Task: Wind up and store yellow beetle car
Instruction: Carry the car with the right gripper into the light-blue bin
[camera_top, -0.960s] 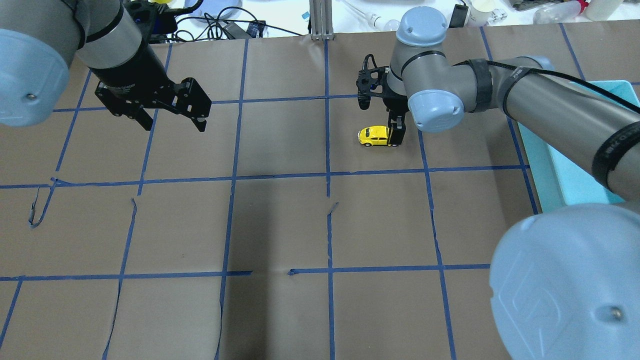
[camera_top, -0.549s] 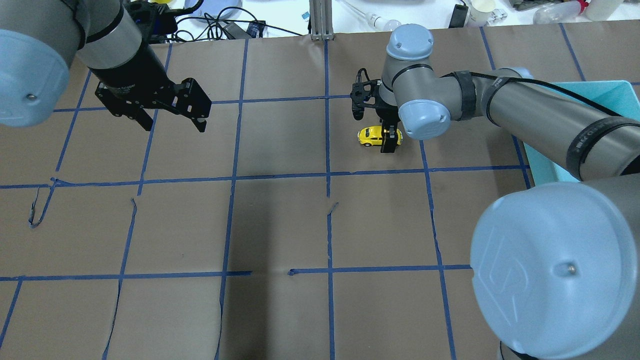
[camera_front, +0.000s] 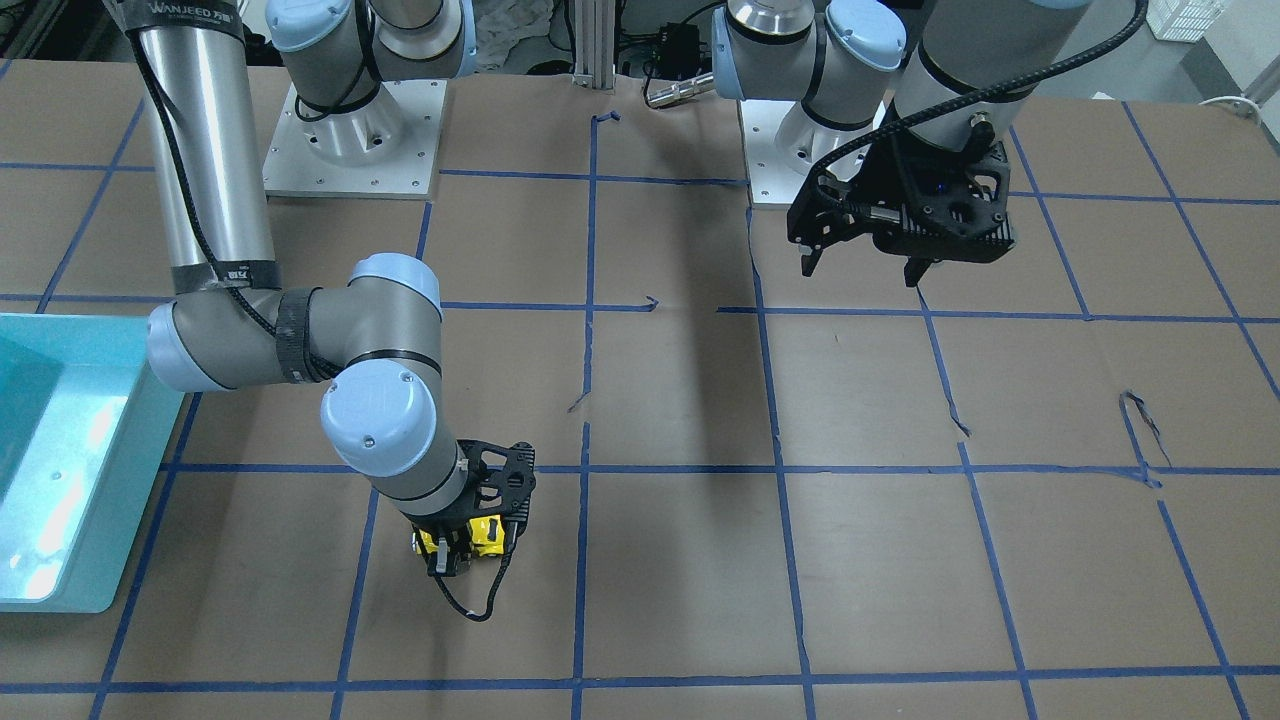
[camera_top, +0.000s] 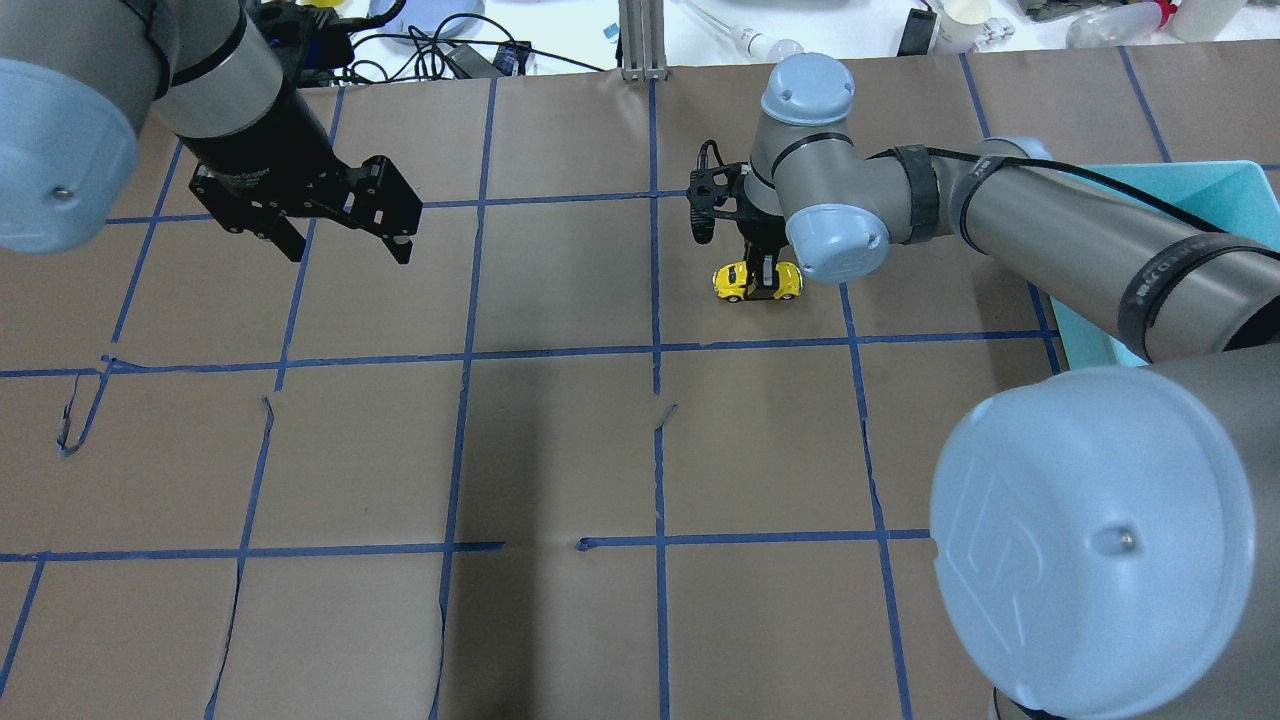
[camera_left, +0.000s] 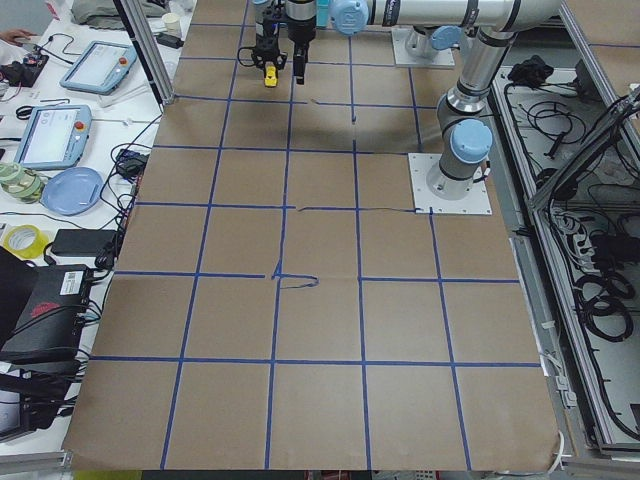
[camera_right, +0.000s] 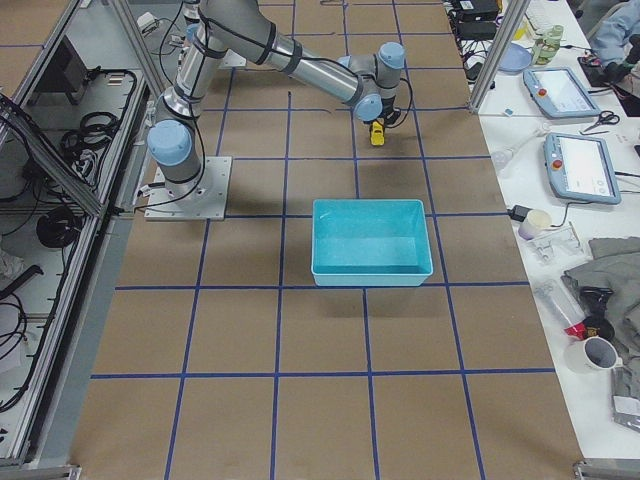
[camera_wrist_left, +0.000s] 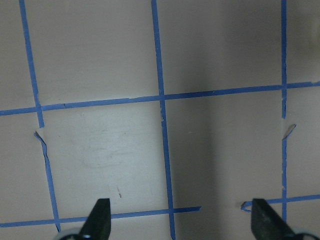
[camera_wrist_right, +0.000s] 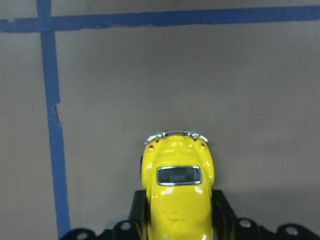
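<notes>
Right end effector reaches straight down, its fingers pinching the small glossy yellow beetle toy car across its flanks, silver bumper pointing away from the wrist. The car sits low on the brown paper-covered surface, inside one blue-taped square. Left end effector hangs well apart, fingers spread wide. A rectangular teal plastic bin stands apart from the car.

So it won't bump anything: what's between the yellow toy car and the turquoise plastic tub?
Between yellow toy car and turquoise tub: bare brown paper, one blue tape line, in exterior right view.
</notes>
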